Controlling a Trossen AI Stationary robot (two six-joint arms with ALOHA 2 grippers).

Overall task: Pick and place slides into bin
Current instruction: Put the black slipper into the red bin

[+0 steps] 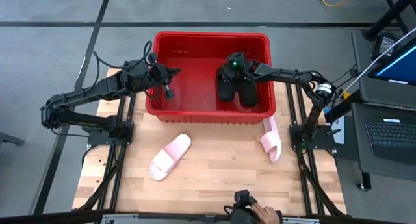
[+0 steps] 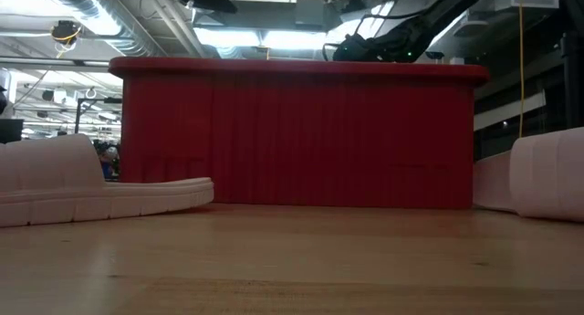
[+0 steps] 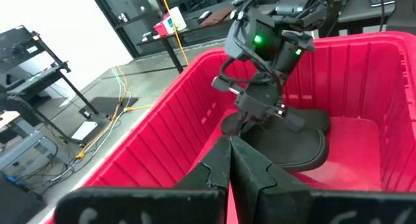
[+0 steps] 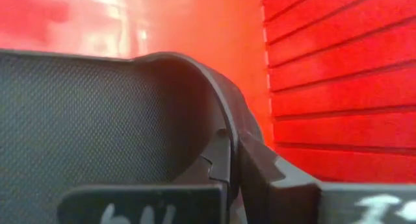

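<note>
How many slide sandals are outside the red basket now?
2. One pale pink slide sandal lies on the wooden table in front of the red slatted plastic basket; the other pink sandal lies near the basket's front right corner.

Wooden table (image 1: 214,172), laptop (image 1: 392,134) alongside

No text, label or number can be read anywhere (claw markings are indistinct scrawls).

Wooden table (image 1: 214,165): red bin (image 1: 209,115), two pink slides (image 1: 170,156).
</note>
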